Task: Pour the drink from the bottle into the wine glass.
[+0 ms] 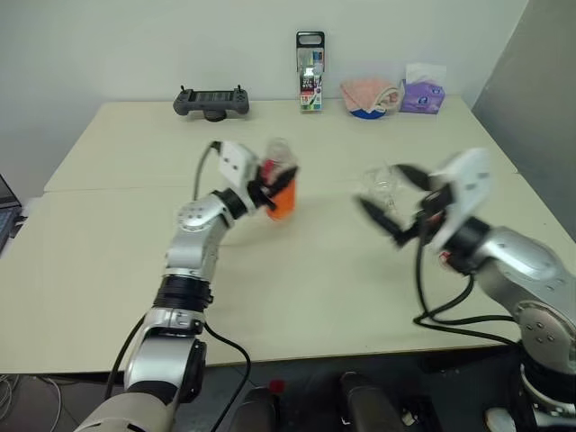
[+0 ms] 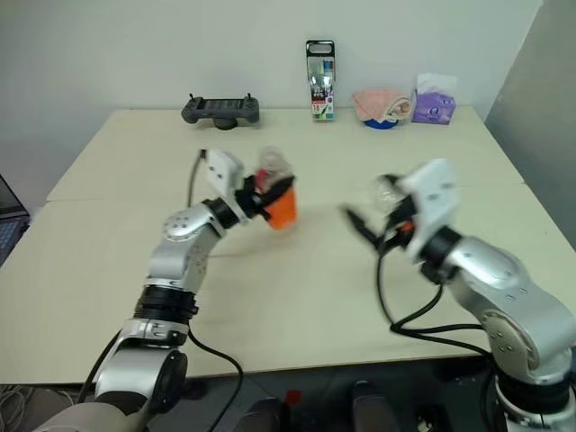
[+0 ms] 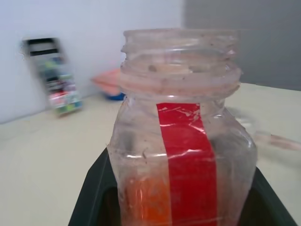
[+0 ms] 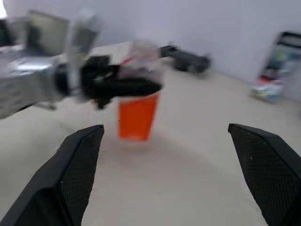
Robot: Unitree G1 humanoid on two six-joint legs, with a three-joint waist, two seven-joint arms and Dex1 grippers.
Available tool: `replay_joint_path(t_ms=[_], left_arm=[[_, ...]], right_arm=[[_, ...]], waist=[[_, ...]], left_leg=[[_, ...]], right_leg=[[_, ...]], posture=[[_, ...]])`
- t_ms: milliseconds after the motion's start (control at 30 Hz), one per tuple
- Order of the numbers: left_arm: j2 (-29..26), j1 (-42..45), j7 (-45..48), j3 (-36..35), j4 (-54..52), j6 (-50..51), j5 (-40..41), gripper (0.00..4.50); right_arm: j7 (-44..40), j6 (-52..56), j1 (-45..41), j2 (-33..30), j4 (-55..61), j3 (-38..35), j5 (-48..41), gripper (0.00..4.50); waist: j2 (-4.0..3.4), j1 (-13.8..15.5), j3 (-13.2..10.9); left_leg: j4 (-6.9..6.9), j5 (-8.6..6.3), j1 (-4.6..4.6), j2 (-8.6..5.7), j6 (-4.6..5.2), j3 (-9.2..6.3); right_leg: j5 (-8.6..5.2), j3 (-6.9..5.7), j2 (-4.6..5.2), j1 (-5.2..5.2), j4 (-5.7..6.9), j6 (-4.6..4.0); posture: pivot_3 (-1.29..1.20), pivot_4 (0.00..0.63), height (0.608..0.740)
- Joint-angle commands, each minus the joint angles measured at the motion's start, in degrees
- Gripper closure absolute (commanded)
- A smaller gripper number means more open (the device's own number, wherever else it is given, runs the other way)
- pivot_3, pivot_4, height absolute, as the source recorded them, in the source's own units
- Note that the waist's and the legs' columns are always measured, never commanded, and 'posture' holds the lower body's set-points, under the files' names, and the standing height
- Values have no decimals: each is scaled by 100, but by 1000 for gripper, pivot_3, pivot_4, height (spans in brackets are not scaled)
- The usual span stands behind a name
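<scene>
A pale cream table (image 1: 108,261) stands against a plain white wall (image 1: 135,45), with a grey panel (image 1: 540,81) at the right. Along its far edge lie a dark handheld controller (image 1: 211,101), an upright marker pack (image 1: 310,72), a pink cloth (image 1: 369,93) and a purple tissue packet (image 1: 423,94).

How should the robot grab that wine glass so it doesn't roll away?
Probably by the stem, just under the bowl. The wine glass looks to be lying on its side on the table, with a rounded, slippery bowl. The open right gripper is already beside it, so coming in level from the robot's side seems best. The left gripper is busy holding the bottle.
</scene>
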State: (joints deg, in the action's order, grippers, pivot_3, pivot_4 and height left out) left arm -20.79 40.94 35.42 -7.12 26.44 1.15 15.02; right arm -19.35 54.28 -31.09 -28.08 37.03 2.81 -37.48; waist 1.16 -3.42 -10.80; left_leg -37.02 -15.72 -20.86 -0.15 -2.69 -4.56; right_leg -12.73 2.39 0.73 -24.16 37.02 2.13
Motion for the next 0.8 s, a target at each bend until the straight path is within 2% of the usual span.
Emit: replay_joint_path(t_ms=[33,100,233,400,733,800], left_arm=[[-266,-58,-450,-419,13,-377,-103,2889],[-355,-58,-616,-550,72,-452,-109,2890],[-467,-118,-767,-640,141,-587,-158,2890],[-371,-150,-992,-752,409,-898,-178,2890],[-194,-118,-1233,-944,1210,-1478,-81,2890],[-201,-156,-1313,-988,1269,-1498,-80,2166]], right_arm=[[-14,-150,-735,735,-812,438,100,0],[-161,-269,-890,1008,-1072,701,194,0],[-244,-622,-839,1234,-1448,1156,676,0],[-376,-713,-599,1309,-1365,1192,778,0],[-360,-564,-272,1154,-1054,1072,921,0],[-365,-550,-240,1116,-1028,1043,938,0]], waist=[[0,23,0],[2,63,-1],[8,210,3],[10,228,4],[11,162,4],[11,156,4]], left_leg=[[0,0,-5,-4,0,0],[-2,1,-11,-7,-1,-5],[-2,0,-38,-26,-3,-22],[-49,1,-116,-33,-6,-18],[-94,1,-111,-23,-1,-15],[-95,1,-108,-20,-1,-15]], right_leg=[[1,1,3,-2,2,-2],[18,-8,14,-5,1,-30],[19,-31,46,-13,-9,-30],[37,-21,80,-72,-7,-2],[63,-20,31,-68,14,-16],[65,-20,27,-68,19,-20]], posture=[[0,150,740],[0,150,740],[0,150,740],[0,150,740],[0,150,740],[0,150,740]])
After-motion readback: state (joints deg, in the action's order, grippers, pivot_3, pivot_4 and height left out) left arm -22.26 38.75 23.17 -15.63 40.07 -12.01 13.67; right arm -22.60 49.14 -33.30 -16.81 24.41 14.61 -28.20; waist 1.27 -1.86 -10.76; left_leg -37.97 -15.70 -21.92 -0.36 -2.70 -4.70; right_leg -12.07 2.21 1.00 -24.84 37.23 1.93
